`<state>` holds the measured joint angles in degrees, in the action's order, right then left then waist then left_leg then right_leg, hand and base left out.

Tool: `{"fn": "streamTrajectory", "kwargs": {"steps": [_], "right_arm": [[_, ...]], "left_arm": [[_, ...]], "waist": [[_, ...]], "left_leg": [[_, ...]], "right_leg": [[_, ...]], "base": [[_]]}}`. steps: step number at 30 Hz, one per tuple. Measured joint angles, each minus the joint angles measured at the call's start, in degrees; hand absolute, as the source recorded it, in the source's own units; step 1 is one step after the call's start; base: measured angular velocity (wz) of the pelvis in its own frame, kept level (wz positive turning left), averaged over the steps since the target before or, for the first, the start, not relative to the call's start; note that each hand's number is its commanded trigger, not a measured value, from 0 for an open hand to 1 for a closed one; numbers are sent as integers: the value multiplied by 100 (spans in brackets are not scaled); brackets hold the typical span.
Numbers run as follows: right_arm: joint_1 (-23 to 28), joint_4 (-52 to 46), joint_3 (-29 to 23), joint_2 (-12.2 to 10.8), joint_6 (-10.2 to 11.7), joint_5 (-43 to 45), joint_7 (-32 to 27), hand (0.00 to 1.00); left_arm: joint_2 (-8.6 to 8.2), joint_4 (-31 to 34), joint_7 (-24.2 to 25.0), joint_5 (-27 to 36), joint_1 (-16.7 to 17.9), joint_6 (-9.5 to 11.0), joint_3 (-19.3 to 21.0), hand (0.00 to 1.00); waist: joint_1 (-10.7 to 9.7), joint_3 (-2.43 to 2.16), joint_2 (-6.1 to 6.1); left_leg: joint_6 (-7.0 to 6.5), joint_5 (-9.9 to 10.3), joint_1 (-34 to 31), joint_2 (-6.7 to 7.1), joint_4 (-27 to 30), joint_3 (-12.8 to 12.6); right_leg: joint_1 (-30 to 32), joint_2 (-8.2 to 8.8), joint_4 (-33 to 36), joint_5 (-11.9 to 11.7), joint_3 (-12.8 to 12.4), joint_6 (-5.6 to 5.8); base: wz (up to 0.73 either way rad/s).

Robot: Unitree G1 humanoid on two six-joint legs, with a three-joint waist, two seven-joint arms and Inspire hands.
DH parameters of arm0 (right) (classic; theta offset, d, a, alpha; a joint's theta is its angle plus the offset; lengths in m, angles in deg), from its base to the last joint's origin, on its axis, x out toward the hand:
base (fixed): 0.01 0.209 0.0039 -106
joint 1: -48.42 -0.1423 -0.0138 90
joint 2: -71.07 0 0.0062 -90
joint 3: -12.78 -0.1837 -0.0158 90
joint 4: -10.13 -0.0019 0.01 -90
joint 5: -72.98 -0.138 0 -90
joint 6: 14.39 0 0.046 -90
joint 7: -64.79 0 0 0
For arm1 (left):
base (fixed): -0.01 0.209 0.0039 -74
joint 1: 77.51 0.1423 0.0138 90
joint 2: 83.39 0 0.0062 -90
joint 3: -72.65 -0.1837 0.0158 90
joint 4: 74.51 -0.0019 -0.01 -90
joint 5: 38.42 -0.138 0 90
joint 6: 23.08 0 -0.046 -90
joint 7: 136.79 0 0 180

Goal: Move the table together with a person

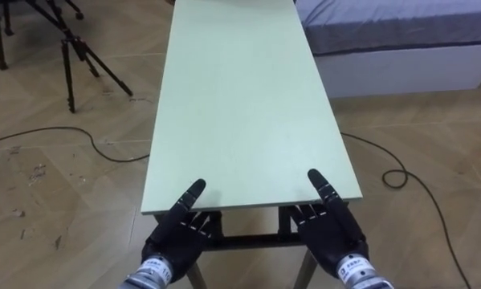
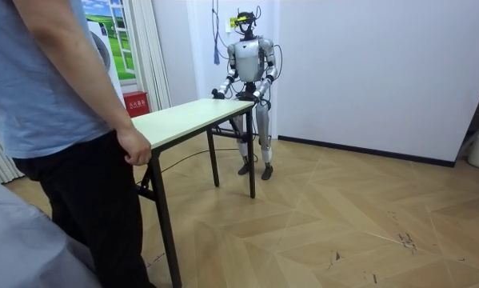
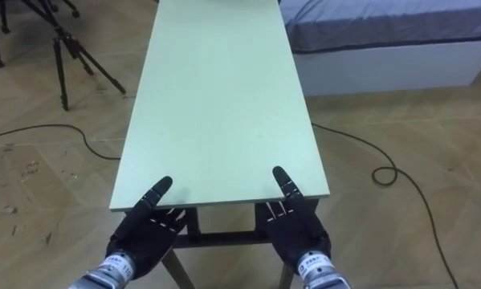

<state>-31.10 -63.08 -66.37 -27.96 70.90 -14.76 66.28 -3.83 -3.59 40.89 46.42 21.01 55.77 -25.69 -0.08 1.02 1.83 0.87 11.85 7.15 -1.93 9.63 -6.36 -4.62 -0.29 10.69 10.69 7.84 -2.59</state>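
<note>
Table [image 1: 248, 104] stands on the floor [image 1: 55, 177], long axis running straight away from the robot to a person [image 2: 55, 104] at the far end. Left robot hand [image 1: 178, 233] and right robot hand [image 1: 330, 233] sit at the near short edge, one by each corner, partly under it (grip can't be told); both equally near.

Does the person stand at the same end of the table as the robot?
No, in the room view the person's hand is at the table's near end, while the robot stands at the far end.
</note>
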Motion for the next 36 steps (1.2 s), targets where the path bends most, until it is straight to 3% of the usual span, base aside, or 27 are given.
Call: {"fn": "streamTrajectory", "kwargs": {"steps": [4,12,22,36], "right_arm": [[-3,58,28,-1,106,-85,-150,100],[-4,50,179,5,345,35,-160,100],[-3,52,186,-27,451,48,-162,100],[33,52,189,-52,459,43,-81,100]], "left_arm": [[-16,42,14,0,-14,47,-91,100],[-48,36,12,-86,-22,96,-114,100],[-184,19,28,-417,-22,262,-132,100],[-216,-20,94,-527,-18,328,-137,100]], "waist": [[129,2,-4],[156,15,-29],[161,22,-9],[149,23,22]], "left_leg": [[0,0,-89,-5,-11,5],[0,0,-110,-3,-28,4],[0,0,-144,0,-25,8],[0,0,-145,-2,-3,16]], "right_leg": [[83,-4,7,0,12,0],[83,0,12,-1,24,1],[97,5,7,-2,68,1],[92,7,19,-8,89,-5]], "base": [[0],[0],[1],[0]]}}
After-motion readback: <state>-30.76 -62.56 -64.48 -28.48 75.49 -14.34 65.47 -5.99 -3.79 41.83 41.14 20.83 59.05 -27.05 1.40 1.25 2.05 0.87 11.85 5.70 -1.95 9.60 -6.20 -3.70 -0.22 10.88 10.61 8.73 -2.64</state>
